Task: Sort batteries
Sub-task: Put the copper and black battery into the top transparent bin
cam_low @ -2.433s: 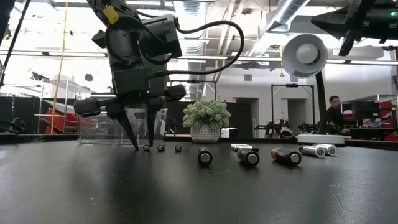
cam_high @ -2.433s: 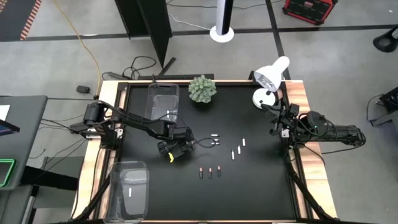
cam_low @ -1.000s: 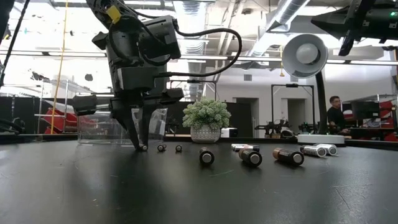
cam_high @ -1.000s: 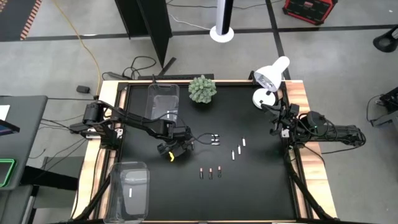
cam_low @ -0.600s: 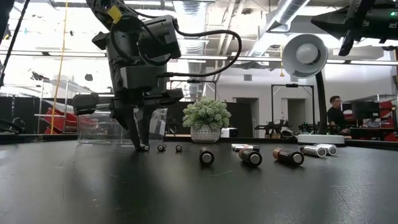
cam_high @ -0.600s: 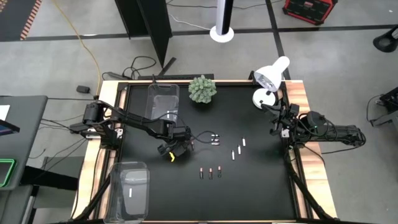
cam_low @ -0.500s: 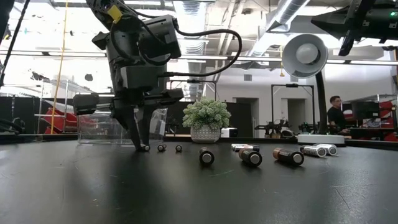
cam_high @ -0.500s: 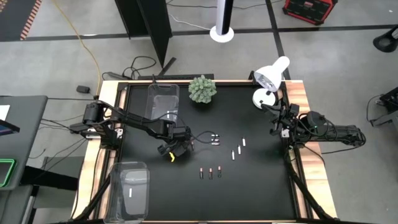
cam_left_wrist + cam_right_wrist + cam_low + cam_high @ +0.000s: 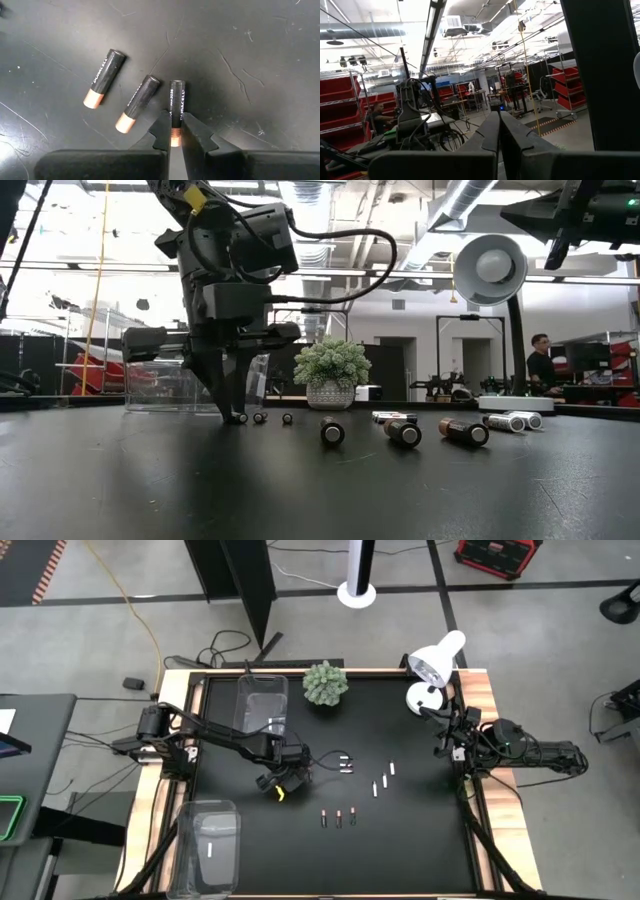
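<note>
the near bin (image 9: 208, 845) stood at about 7 o'clock on the mat (image 9: 420, 840), a white battery (image 9: 208, 850) lying inside it. three dark batteries (image 9: 338, 818) lay in a row near 6 o'clock, well apart from the bin. just left of centre the left gripper (image 9: 175, 131) pointed down at the mat, its fingers (image 9: 161, 131) pinched on the copper end of a dark cell (image 9: 176, 100); two more dark cells (image 9: 121, 97) lay just beside that one, not touching it. three light batteries (image 9: 382, 779) lay scattered a little right of centre. the far bin (image 9: 262, 705) stood near 11 o'clock, the plant (image 9: 326, 683) at 12, the lamp (image 9: 434, 662) near 1. the right gripper (image 9: 499, 131) waited at 3 o'clock off the mat's edge, fingers pressed together on nothing.
</note>
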You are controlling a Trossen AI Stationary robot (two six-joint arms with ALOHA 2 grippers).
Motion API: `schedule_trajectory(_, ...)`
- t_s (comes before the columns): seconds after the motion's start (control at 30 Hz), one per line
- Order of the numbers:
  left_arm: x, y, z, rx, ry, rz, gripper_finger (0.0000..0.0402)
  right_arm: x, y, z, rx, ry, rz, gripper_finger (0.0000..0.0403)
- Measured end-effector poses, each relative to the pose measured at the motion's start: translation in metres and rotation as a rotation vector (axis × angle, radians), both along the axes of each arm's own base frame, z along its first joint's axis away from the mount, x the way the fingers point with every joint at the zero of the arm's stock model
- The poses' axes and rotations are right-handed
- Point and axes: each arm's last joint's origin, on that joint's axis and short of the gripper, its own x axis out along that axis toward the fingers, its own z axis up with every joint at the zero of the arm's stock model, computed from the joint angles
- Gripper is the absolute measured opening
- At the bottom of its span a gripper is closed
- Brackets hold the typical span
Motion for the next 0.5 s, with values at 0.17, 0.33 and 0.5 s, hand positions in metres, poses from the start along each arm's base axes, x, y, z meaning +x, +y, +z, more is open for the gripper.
schedule_trajectory(0.17, -0.0019, 0.0001, -0.0001, -0.005, 0.021, 0.023, 0.0017, 0.0, 0.0, 0.0, -0.001, 0.0, 0.0, 0.0031)
schedule_trajectory(0.33, -0.0025, -0.0003, 0.0014, -0.005, 0.027, 0.037, 0.0017, 0.0, 0.0, 0.0, -0.003, 0.002, -0.001, 0.0031)
schedule_trajectory(0.5, -0.0015, -0.0004, 0.0075, -0.011, 0.061, 0.058, 0.0016, 0.0, 0.0, 0.0, -0.003, 0.002, -0.001, 0.0031)
